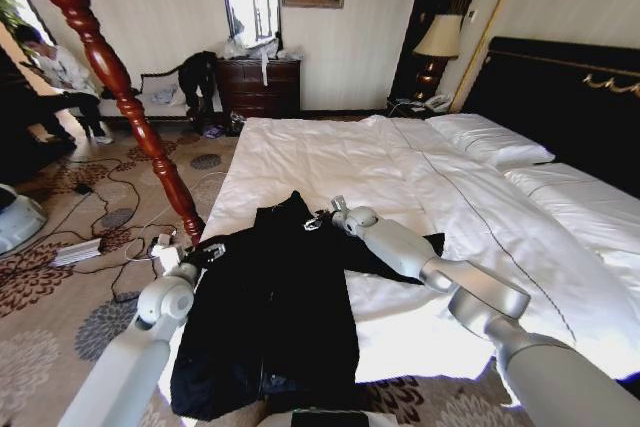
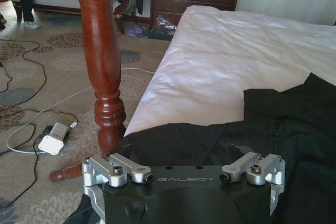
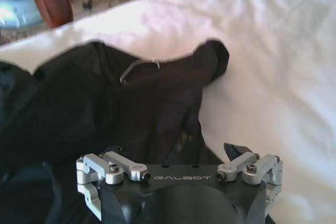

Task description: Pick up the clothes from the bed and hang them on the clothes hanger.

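Left tool [image 1: 207,252] low at the near-left edge of the bed [image 1: 330,162], sitting at the coat's left shoulder or sleeve; the left wrist view looks over the tool body onto black fabric, and it is spread, not pinching cloth. Right tool [image 1: 325,215] down at the collar end of the coat, by the upper chest; in the right wrist view fabric bunches up against the tool face, not pinched between the fingers; the tool is also spread. The clothes [image 1: 275,317], one black long-sleeved coat, lie flat on the white duvet at the bed's near-left corner, collar toward the far side, hem hanging over the near side edge, one sleeve stretched out to the right. A small hanging loop [image 3: 140,66] shows at the neck. Judgement: soft, limp, moderately heavy cloth; it will sag and fold when lifted, so hold both shoulders or the collar, not the hem. The clothes hanger [image 1: 120,87], a reddish wooden stand, is just beside the bed's left edge, its base near the left tool.
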Tool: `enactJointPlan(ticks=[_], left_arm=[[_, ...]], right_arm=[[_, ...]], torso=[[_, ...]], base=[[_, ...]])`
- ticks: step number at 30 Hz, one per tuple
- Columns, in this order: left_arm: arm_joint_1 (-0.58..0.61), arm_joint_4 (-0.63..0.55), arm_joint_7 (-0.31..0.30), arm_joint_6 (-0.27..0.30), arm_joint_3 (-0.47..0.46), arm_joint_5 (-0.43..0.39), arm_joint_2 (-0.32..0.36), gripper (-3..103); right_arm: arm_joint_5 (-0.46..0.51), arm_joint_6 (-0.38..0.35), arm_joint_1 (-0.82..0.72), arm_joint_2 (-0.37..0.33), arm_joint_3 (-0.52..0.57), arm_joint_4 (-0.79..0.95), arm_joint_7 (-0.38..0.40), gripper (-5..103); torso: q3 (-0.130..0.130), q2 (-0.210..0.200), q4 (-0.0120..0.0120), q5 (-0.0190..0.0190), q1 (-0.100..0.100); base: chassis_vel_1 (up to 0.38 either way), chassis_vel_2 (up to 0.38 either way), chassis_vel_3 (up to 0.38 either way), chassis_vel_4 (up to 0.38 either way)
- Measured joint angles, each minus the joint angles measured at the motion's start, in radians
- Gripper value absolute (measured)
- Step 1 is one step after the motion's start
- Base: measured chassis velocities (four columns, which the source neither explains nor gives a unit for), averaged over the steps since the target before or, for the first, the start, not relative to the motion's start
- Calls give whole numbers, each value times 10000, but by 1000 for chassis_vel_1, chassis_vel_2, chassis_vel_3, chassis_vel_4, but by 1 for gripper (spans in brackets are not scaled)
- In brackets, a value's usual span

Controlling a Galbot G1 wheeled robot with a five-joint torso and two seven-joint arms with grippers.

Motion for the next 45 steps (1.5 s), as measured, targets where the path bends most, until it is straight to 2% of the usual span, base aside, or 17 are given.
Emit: enactJointPlan(ticks=[4,13,18,20,23,25,26,28,29,30,32,34,36,38,41,42,45], left_arm=[[28,-97,-80,59,50,-7,-7,100],[46,-118,-319,223,79,-207,-3,100],[37,-118,-363,235,81,-229,11,100],[8,-100,-375,238,86,-236,35,100],[-53,-76,-414,244,95,-304,52,100],[-135,-61,-495,266,130,-440,60,100],[-135,-61,-495,266,130,-440,60,100],[-232,-34,-568,288,173,-528,62,100],[-259,-25,-582,291,189,-548,64,100],[-298,-12,-601,294,216,-564,67,100],[-315,-6,-608,295,227,-568,68,100],[-334,-3,-629,296,239,-582,73,100],[-335,-3,-638,296,239,-584,77,100],[-315,-17,-653,297,222,-593,107,100],[-264,-48,-663,297,153,-599,169,100],[-264,-48,-663,297,153,-599,169,100],[-244,-84,-690,296,37,-660,236,100]], right_arm=[[-587,-233,39,49,50,-243,-280,100],[-2019,-152,38,438,31,-1029,-700,100],[-2447,-125,-29,622,98,-1215,-550,101],[-2489,-125,-60,637,106,-1204,-375,91],[-2508,-137,-90,638,122,-1165,-167,86],[-2549,-135,-115,631,155,-1140,13,75],[-2549,-135,-115,631,155,-1140,13,75],[-2555,-120,-144,595,168,-1051,270,64],[-2536,-119,-159,582,169,-1000,388,64],[-2453,-120,-196,563,169,-893,641,54],[-2370,-121,-222,551,169,-821,815,54],[-2091,-126,-292,530,150,-617,1337,42],[-1977,-127,-316,525,142,-532,1570,42],[-1644,-135,-370,523,101,-201,2341,28],[-1079,-211,-402,530,29,248,3444,22],[-1079,-211,-402,530,29,248,3444,22],[-747,-212,-434,509,-70,711,4222,19]], torso=[[-1,1,-2,0,-1],[-1,0,1,0,0],[-1,0,2,0,-1],[-1,0,2,0,0],[-1,0,3,0,0],[-1,0,2,1,0],[-1,0,2,1,0],[0,1,1,0,0],[1,0,0,0,0],[1,-2,0,0,0],[1,-1,0,0,0],[1,-1,0,0,1],[1,-1,-2,-1,1],[1,-1,-3,-2,2],[1,-2,3,-1,2],[1,-2,3,-1,2],[1,-1,5,0,2]], base=[[0,0,0,0],[0,0,0,0],[0,0,0,0],[0,0,0,0],[0,0,0,0],[0,0,0,0],[0,0,0,0],[0,0,0,0],[0,0,0,0],[0,0,0,0],[0,0,0,0],[0,0,0,0],[0,0,0,0],[0,0,0,0],[0,0,0,0],[0,0,0,0],[0,0,0,0]])
